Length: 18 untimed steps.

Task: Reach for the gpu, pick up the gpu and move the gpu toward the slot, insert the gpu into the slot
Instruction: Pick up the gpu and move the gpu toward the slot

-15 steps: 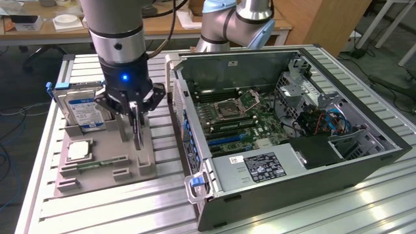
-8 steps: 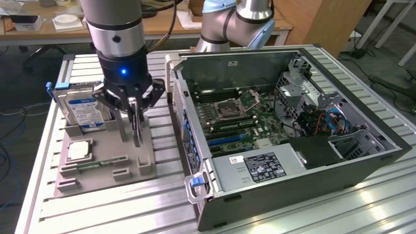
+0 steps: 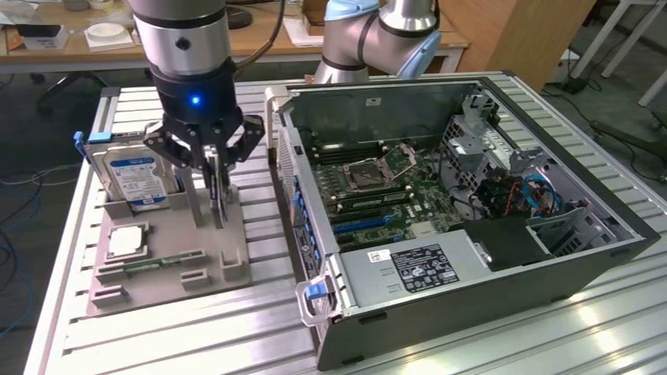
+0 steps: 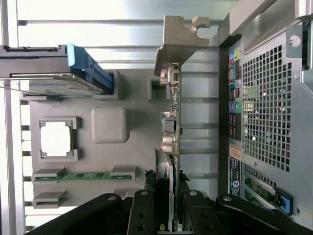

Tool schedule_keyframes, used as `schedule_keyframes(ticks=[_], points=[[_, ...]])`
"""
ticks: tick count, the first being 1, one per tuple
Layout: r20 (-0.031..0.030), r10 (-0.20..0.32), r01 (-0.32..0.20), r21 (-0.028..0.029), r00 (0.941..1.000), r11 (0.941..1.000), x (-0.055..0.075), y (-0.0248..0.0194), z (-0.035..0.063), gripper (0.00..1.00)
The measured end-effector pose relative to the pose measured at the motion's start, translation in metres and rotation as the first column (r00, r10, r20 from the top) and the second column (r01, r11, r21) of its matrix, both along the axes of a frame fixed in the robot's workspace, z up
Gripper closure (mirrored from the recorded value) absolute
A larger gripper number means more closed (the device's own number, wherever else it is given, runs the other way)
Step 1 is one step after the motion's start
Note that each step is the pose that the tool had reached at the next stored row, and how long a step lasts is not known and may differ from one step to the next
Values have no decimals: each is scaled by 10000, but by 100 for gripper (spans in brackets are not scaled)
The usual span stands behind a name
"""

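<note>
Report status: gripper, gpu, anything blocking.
Gripper shut on the gpu. Card upright at the grey holder, not yet at the computer case. Hard drive stands alongside, apart from the card.

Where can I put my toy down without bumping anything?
The ribbed metal table is bare along its near edge, by the grey plastic holder and the open computer case. It's crowded where the hand grips the thin dark circuit card.

Hard drive (image 3: 136, 176): I see it standing upright in the grey holder, blue label showing.
Holder (image 3: 224, 266): grey moulded block resting on the slatted table (image 3: 187, 344).
Processor (image 3: 125, 241): flat in a square recess.
Memory stick (image 3: 162, 263): green, lying just beside the processor.
Computer case (image 3: 583, 258): open on the exterior view's right, motherboard (image 3: 386, 195) exposed.
</note>
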<state>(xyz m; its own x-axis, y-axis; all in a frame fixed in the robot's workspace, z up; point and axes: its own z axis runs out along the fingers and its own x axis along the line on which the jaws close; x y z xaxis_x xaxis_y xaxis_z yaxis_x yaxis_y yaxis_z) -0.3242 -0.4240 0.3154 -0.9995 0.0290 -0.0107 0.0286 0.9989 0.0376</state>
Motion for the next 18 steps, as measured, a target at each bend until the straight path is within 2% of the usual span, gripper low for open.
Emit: schedule_keyframes(ticks=[9,13,18], points=[[0,0,0,2,10000,10000,-1,-1,133,73],[0,0,0,39,10000,10000,-1,-3,168,73],[0,0,0,52,10000,10000,-1,-3,250,73]])
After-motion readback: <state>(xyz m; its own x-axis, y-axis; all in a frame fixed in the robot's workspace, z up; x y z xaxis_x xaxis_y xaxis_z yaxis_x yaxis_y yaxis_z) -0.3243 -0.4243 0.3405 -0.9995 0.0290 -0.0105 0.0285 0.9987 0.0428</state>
